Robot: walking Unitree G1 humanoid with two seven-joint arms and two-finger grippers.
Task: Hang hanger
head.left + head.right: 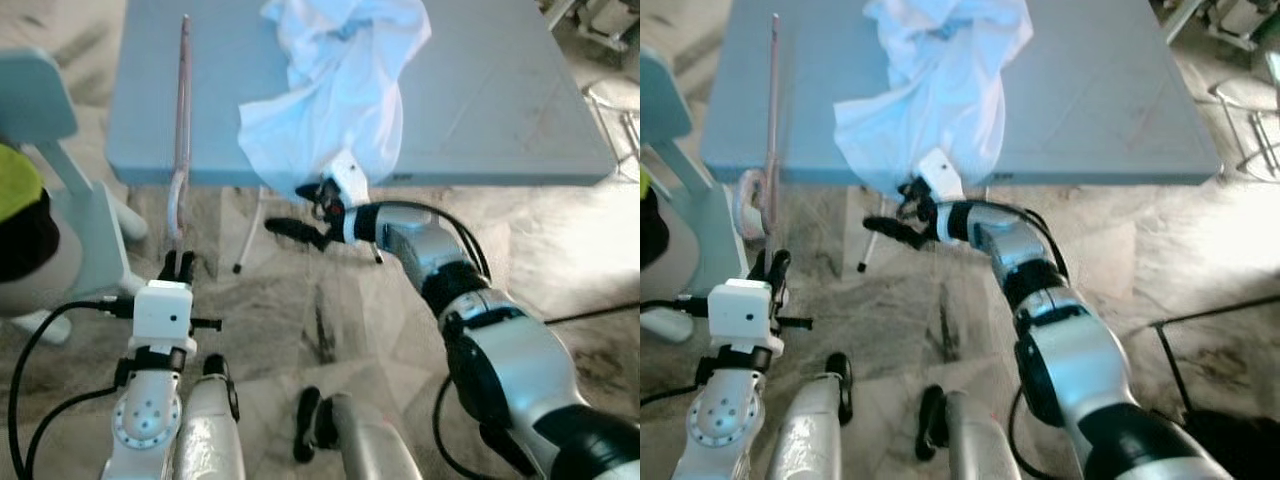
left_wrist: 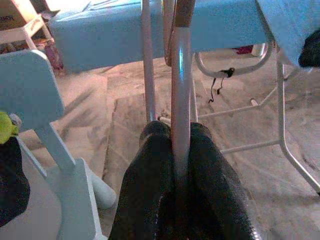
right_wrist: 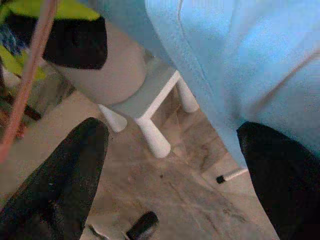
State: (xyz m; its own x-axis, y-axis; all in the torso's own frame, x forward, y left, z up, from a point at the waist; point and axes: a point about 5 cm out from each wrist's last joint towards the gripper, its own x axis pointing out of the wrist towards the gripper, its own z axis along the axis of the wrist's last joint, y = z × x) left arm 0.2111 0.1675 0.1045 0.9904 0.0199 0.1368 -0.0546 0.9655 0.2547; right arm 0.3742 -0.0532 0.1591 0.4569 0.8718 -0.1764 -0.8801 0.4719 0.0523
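A thin pink hanger (image 1: 183, 120) stands nearly upright, its upper end over the left part of the grey-blue table (image 1: 500, 100). My left gripper (image 1: 178, 265) is shut on its pale lower end (image 2: 181, 100) below the table's front edge. A white shirt (image 1: 335, 90) lies crumpled on the table, and its hem drapes over the front edge. My right gripper (image 1: 305, 210) is open just under that hem. In the right wrist view the cloth (image 3: 240, 60) hangs close to one finger (image 3: 280, 175), with nothing held between the two.
A pale blue child's chair (image 1: 60, 200) stands at the left with a yellow-green and black bundle (image 1: 15, 220) on its seat. White table legs (image 1: 250, 235) come down to the marbled floor. A metal frame (image 1: 625, 120) stands at the far right.
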